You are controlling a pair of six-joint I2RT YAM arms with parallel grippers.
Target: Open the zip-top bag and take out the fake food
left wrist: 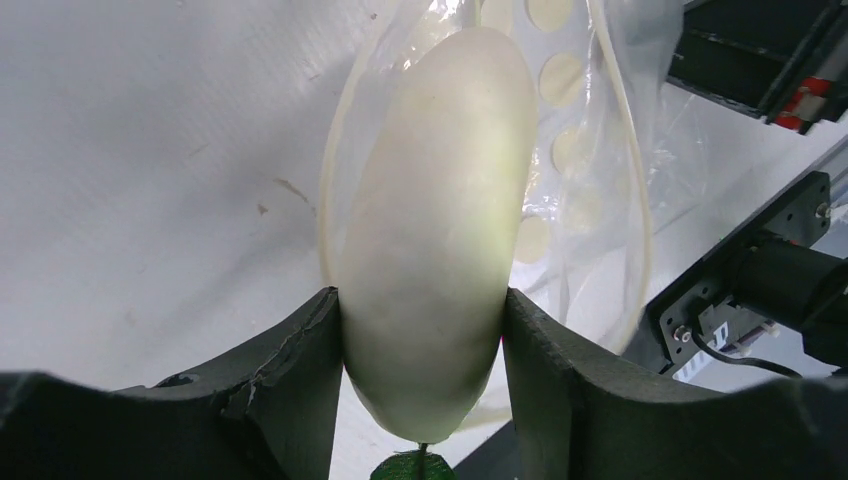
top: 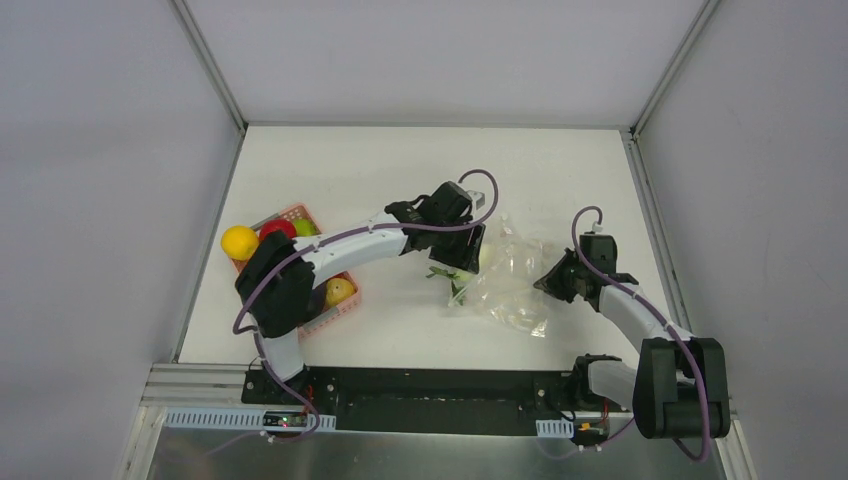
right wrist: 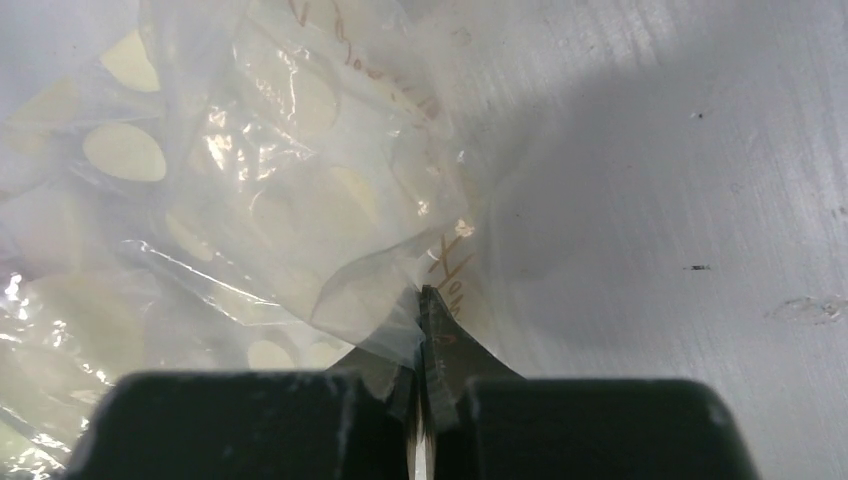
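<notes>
The clear zip-top bag (top: 512, 278) lies crumpled on the white table, right of centre. My left gripper (top: 476, 256) is at its left end, shut on the white elongated vegetable (left wrist: 432, 240), whose far end lies in the bag's mouth (left wrist: 600, 150). A small dark-green bunch (top: 456, 286) lies just below the left gripper and shows at the bottom of the left wrist view (left wrist: 412, 467). My right gripper (top: 547, 283) is shut on the bag's right edge (right wrist: 380, 300); the jaws (right wrist: 421, 300) pinch the plastic film.
A pink slatted basket (top: 350, 300) stands at the left under the left arm, with red (top: 277, 229), green (top: 305, 227) and yellowish (top: 340, 290) fruit. A yellow round fruit (top: 240, 242) sits at its left corner. Metal rails border the table.
</notes>
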